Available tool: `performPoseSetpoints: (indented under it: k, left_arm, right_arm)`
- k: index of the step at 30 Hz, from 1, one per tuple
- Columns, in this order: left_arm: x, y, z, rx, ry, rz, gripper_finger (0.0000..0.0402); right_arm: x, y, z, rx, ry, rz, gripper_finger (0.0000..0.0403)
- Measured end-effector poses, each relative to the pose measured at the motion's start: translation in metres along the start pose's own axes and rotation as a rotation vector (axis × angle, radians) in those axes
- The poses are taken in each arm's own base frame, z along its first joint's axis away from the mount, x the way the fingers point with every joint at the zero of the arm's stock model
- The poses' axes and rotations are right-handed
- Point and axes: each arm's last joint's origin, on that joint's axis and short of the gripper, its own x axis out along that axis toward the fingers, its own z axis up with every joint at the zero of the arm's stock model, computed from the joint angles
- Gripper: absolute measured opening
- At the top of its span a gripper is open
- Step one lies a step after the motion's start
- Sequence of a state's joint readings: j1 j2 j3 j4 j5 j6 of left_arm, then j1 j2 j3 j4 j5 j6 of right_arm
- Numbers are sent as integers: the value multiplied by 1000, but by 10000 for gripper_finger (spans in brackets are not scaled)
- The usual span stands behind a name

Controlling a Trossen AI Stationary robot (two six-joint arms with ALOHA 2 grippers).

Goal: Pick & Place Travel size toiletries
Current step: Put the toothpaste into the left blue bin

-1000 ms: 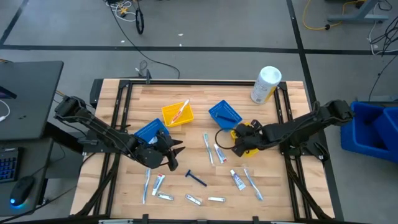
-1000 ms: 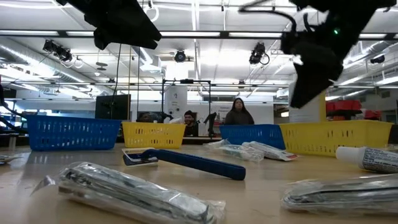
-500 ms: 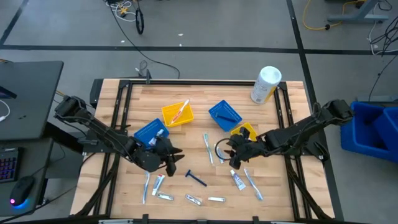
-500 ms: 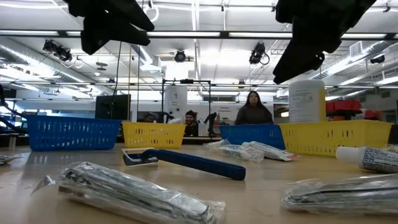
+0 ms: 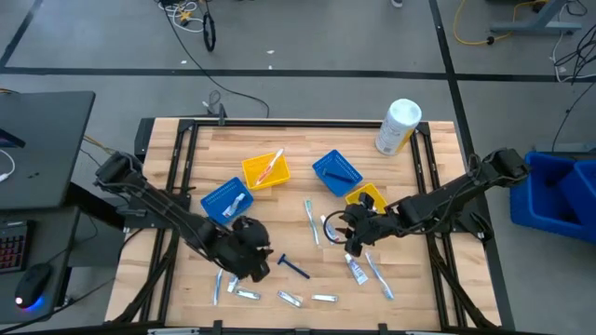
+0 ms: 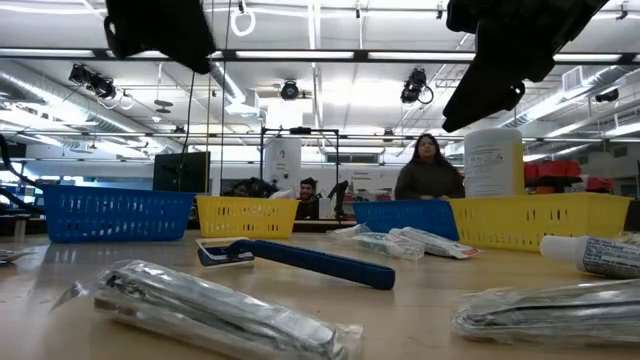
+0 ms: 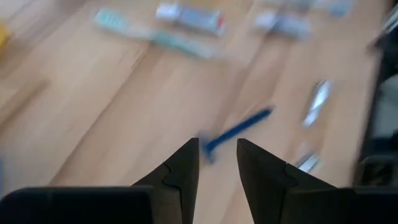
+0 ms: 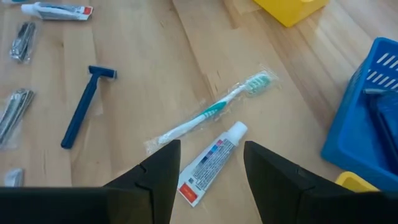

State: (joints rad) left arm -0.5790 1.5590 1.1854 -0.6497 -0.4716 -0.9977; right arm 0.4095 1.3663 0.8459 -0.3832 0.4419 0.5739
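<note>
Right now you are in the reach phase: both pincers are empty and hanging over the loose toiletries on the worktop (image 5: 279,140). Your right pincer (image 5: 352,244) is open, with a toothpaste tube (image 8: 211,163) and a wrapped toothbrush (image 8: 211,112) lying side by side just ahead of its fingers. Your left pincer (image 5: 250,267) is parted only narrowly (its view is smeared), near the dark blue razor (image 5: 294,267). Next, I judge, lower the left pincer squarely over the toothpaste tube at the front left, fingers either side, and close; the crinkly toothbrush wrapper just beside it could get caught too.
</note>
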Motion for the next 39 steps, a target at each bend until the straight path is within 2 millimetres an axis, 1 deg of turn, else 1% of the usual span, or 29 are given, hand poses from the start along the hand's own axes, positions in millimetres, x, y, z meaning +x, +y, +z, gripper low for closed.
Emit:
performPoseSetpoints:
  k: [2, 6, 11, 15, 18, 21, 26, 28, 33, 39]
  left_arm:
    - [-4, -6, 4, -2, 105, 53, 122]
    - [-12, -15, 11, -125, 188, 72, 147]
    - [-10, -13, 6, -177, 264, 71, 190]
    - [-3, -7, -7, -163, 321, 98, 220]
    - [4, -1, -19, -159, 338, 125, 231]
    - [8, 4, -29, -152, 380, 144, 233]
    - [19, 14, -50, -297, 529, 166, 233]
    - [23, 15, -60, -324, 565, 146, 233]
    - [30, 10, -76, -351, 547, 40, 233]
    - [34, 20, -95, -358, 562, 93, 233]
  right_arm:
    - [0, 0, 0, -7, 2, 0, 187]
    - [0, 0, 0, -7, 2, 1, 193]
    - [0, 0, 0, -7, 1, 1, 201]
    - [0, 0, 0, -8, 4, -1, 205]
    - [0, 0, -1, -10, 7, -3, 206]
    - [0, 0, -1, -10, 7, -3, 209]
    - [0, 0, -1, -10, 8, -2, 206]
    - [0, 0, -1, -10, 8, -2, 203]
    - [0, 0, -1, -10, 8, -2, 204]
    - [0, 0, -1, -10, 7, -2, 208]
